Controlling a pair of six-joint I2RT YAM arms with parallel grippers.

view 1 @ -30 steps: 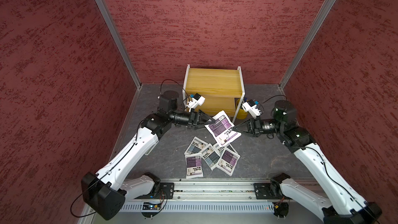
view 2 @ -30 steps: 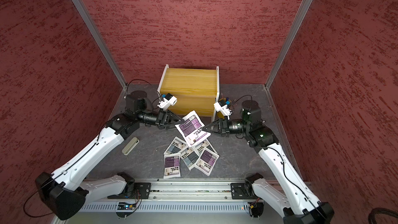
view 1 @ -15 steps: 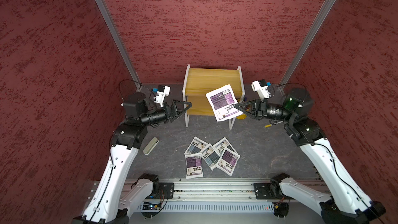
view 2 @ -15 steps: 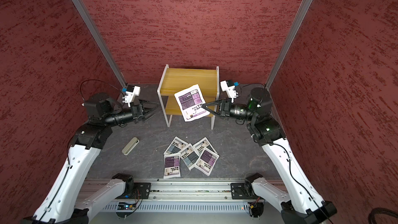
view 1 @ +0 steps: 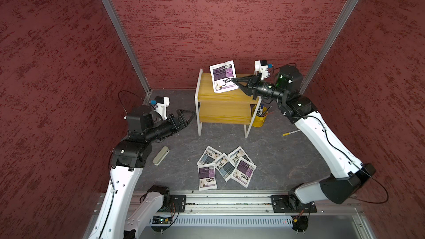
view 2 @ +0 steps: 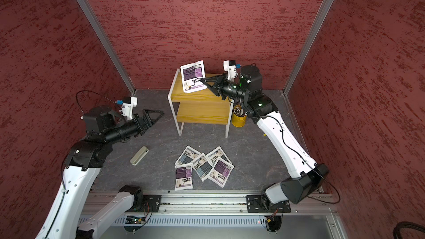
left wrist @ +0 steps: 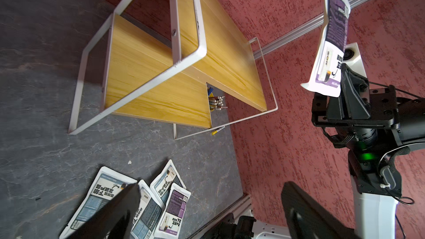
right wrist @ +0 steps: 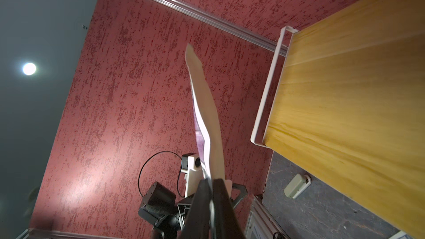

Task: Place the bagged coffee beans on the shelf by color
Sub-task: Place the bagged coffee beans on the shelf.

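**Right gripper [view 1: 233, 81] clamped on one purple pouch [view 1: 222, 78] over the shelf [view 1: 220, 100]**

Right gripper first: I had its jaws pressed tight on the lower edge of the purple pouch. The pouch stood up from them above the back of the shelf's top board and, as far as I could tell, did not touch it. Seen edge-on from my right wrist, it was a thin, pliable sachet, bowed like a leaf. It was matt white with black print and one purple block.

My left gripper [view 1: 187, 117] was spread wide and held nothing. It hovered beside the shelf, on the side away from the yellow pen cup [view 1: 259, 117].

I judged the job barely begun, since no pouch lay on either board. The other five pouches [view 1: 224, 167] lay on the floor in front of the shelf, well apart from it, in an overlapping fan. Three were grey-blue and two purple, all flat with crimped rims.

The shelf had two yellowish boards with straight wood grain, carried in a thin white frame of squared legs. Under it the floor [view 1: 174, 141] was dark grey and veined like slate. A small beige rounded case [view 1: 161, 155] lay off the shelf's front corner, on my left gripper's side.
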